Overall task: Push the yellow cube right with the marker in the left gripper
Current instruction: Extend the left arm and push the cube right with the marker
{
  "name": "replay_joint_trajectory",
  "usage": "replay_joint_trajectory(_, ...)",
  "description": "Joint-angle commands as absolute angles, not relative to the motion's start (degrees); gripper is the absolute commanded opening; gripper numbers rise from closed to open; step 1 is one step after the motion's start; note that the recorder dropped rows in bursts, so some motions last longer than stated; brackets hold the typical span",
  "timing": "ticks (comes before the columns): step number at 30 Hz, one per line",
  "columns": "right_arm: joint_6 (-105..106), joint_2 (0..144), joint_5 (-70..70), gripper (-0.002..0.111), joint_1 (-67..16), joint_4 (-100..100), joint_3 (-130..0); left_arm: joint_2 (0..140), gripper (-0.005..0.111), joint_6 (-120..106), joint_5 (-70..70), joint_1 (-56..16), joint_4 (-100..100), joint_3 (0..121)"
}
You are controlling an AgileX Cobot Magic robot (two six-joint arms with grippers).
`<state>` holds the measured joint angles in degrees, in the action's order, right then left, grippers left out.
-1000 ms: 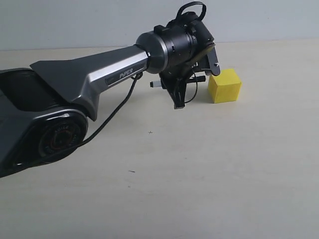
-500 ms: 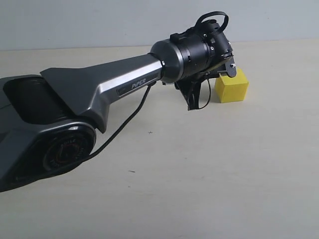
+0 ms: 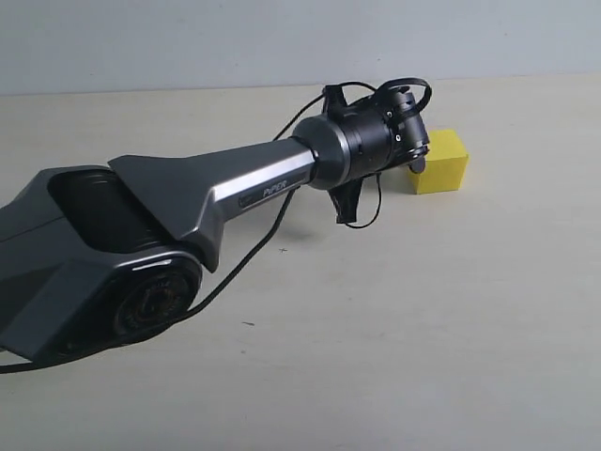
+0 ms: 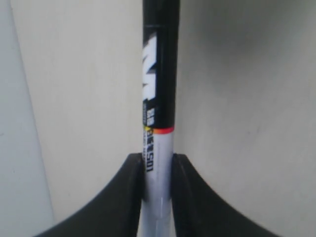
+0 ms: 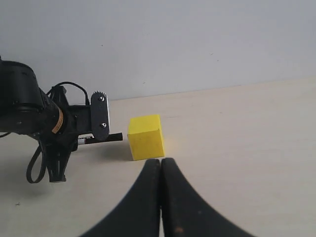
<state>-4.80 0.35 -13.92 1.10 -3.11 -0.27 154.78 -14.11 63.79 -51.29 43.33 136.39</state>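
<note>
The yellow cube (image 3: 441,162) rests on the beige table right of centre, also seen in the right wrist view as the cube (image 5: 145,137). My left gripper (image 4: 158,163) is shut on the marker (image 4: 159,74), clamping its white barrel, with the black part reaching beyond the fingers. The right wrist view shows the marker (image 5: 101,138) lying level, its black end at the cube's left face, touching or nearly so. In the exterior view my left gripper (image 3: 349,214) sits just left of the cube and hides the marker. My right gripper (image 5: 160,162) is shut on nothing, high above the table, some way from the cube.
The left arm's grey body (image 3: 188,197) and base (image 3: 103,282) fill the left of the exterior view, with a black cable (image 3: 254,254) hanging over the table. A pale wall (image 3: 300,38) stands behind the table's far edge.
The left arm has moved only slightly with the marker, and its wrist has turned. The yellow cube has slid a little to the right.
</note>
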Motion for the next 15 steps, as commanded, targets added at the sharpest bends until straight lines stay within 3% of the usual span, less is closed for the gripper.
replay_joint_trajectory(1, -4.64, 0.00, -13.60, 0.000, 1.38, -2.95, 0.00, 154.49, 0.000, -10.16, 59.47, -51.59, 44.50, 136.60)
replay_joint_trajectory(15, -4.64, 0.00, -13.60, 0.000, 1.38, -2.84, 0.00, 154.49, 0.000, -10.28, 57.63, -52.08, 44.61, 136.60)
